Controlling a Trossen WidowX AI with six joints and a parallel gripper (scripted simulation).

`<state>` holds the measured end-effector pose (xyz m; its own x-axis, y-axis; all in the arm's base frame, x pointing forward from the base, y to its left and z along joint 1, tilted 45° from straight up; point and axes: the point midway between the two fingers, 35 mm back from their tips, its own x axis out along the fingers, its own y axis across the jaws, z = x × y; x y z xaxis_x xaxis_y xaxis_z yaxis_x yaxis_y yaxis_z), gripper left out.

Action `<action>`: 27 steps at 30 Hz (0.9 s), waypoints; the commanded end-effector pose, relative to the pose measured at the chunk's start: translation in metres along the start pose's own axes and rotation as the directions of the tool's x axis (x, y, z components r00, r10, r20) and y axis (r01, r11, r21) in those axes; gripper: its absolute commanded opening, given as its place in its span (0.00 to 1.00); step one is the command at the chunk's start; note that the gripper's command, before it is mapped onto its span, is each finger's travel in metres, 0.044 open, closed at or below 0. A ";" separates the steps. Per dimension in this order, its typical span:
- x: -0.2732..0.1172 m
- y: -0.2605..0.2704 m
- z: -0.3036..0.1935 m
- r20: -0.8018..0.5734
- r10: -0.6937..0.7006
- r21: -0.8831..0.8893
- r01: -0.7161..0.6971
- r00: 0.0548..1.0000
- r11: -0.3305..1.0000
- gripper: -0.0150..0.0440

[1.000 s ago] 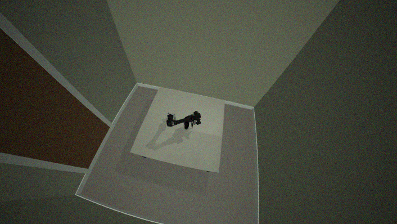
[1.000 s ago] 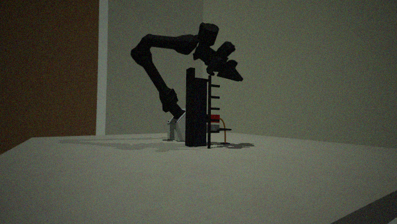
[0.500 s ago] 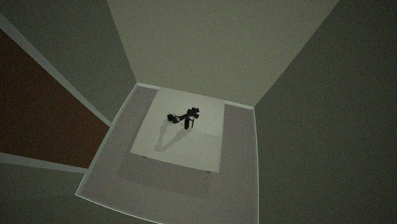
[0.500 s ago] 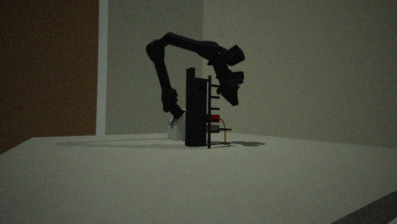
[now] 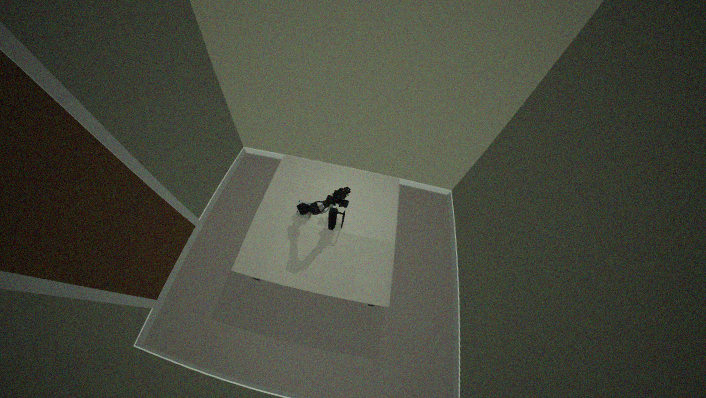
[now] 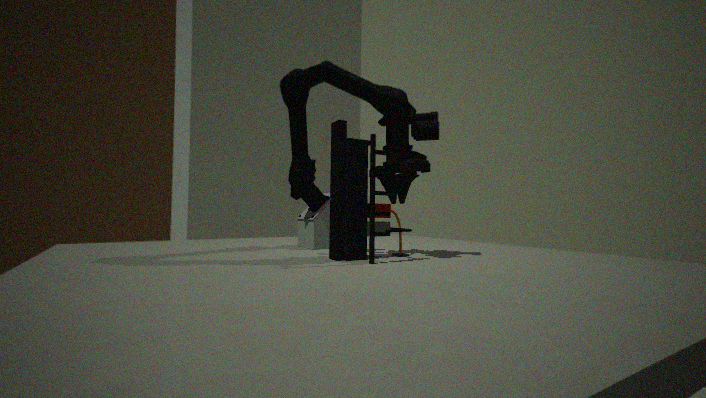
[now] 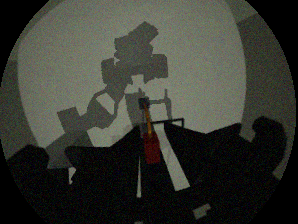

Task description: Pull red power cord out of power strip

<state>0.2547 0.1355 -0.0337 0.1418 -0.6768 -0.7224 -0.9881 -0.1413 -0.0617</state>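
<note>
No texts, labels, brands, numbers or signs can be read in any of the views.

bare walled room — white table (image 5: 310,270) (image 6: 300,325), robot arm (image 5: 328,201) (image 6: 350,80)

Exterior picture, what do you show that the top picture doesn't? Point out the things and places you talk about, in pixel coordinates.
Only exterior: the red plug (image 6: 383,210) (image 7: 151,150) and its orange cord (image 6: 401,237) (image 7: 148,120) can be made out.

Only top: the white strip (image 5: 425,187) along the back wall's foot.

Both: the black arm (image 5: 315,208) (image 6: 350,81), the tall black block (image 5: 332,219) (image 6: 344,195) and the brown panel (image 5: 75,175) (image 6: 85,125).
</note>
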 end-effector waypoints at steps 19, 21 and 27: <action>0.001 0.000 -0.025 -0.017 0.003 -0.018 -0.003 1.000 1.000 0.53; 0.001 0.001 -0.029 -0.018 0.003 -0.019 -0.003 1.000 1.000 0.53; 0.001 0.001 -0.039 -0.019 0.003 -0.019 -0.003 1.000 1.000 0.53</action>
<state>0.2569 0.1134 -0.0122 0.1431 -0.6853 -0.7141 -0.9872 -0.1506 -0.0532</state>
